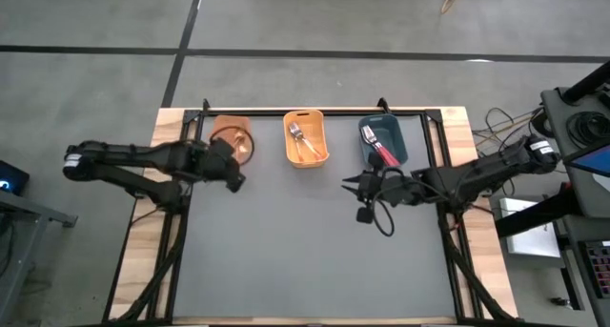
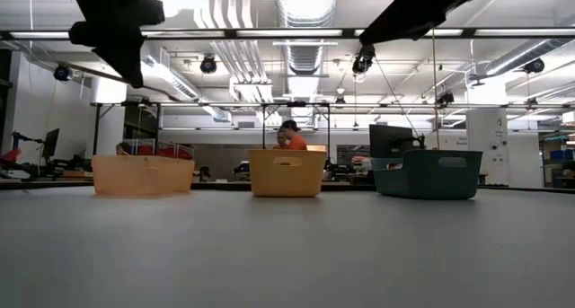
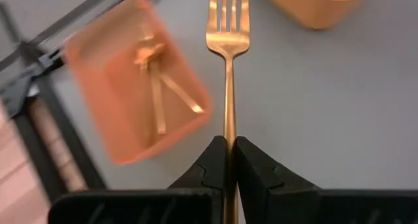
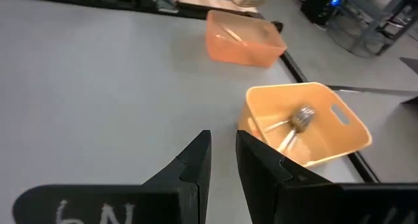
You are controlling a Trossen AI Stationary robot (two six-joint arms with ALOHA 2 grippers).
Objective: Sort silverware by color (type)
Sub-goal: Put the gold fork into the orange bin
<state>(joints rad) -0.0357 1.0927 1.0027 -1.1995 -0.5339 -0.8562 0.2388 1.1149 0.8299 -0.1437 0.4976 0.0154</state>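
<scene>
The left claw (image 3: 228,164) is clamped low on the handle of a thin, stiff, slippery gold fork (image 3: 228,67) beside the peach bin (image 3: 134,80), while the right claw (image 4: 222,160), slightly parted and empty, waits over the counter (image 1: 305,241).

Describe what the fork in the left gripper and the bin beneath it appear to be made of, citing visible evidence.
Gold fork: likely polished metal, given its even golden sheen. Orange bin: probably plastic, given its thin, rounded walls. The left gripper clamps the fork's handle.
</scene>
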